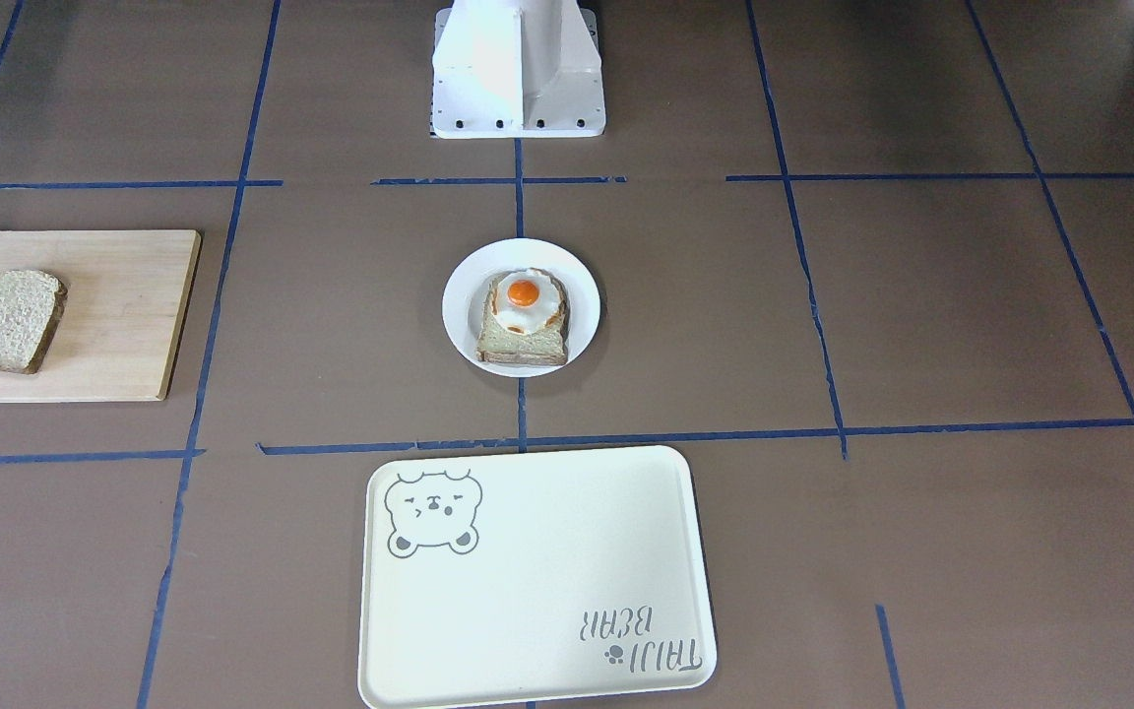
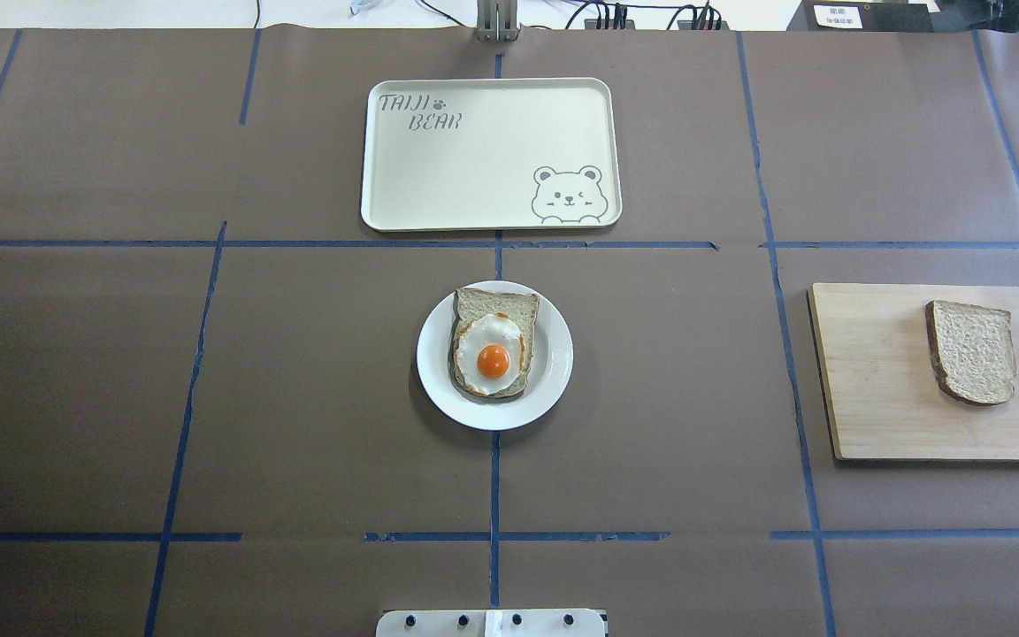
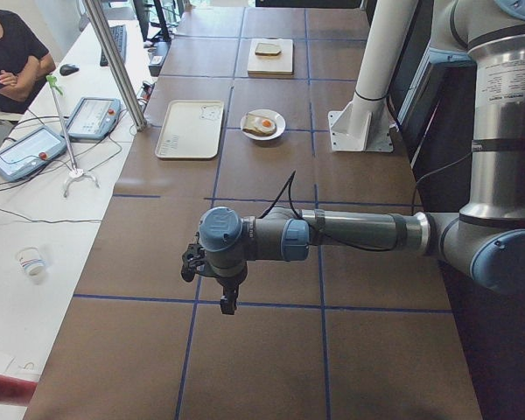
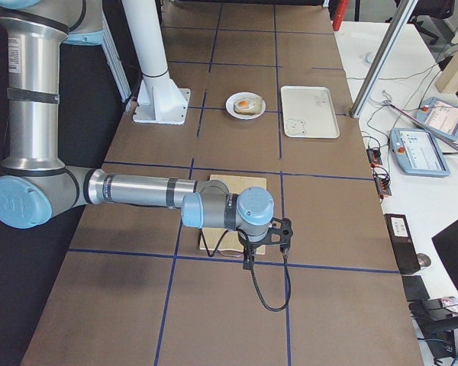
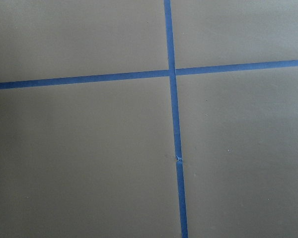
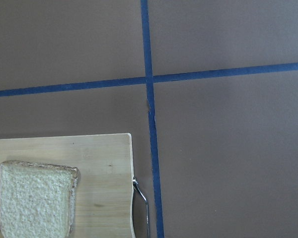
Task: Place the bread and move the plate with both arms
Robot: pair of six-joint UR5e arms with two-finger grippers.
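Observation:
The bread (image 2: 971, 351) is a brown wholemeal slice that lies flat on a wooden board (image 2: 881, 380) at the table's right end; it also shows in the front view (image 1: 6, 320) and the right wrist view (image 6: 37, 201). The white plate (image 2: 555, 354) sits mid-table and bears a toast with a fried egg (image 2: 492, 354). My left gripper (image 3: 228, 296) hovers over bare table at the left end. My right gripper (image 4: 249, 258) hovers just past the board's outer end. Both show only in the side views, so I cannot tell if they are open or shut.
A cream tray with a bear drawing (image 2: 474, 159) lies beyond the plate, on the operators' side. The white pedestal (image 1: 518, 69) stands at the robot's edge. A thin metal handle (image 6: 141, 206) sticks out from the board's edge. Blue tape lines cross the brown table.

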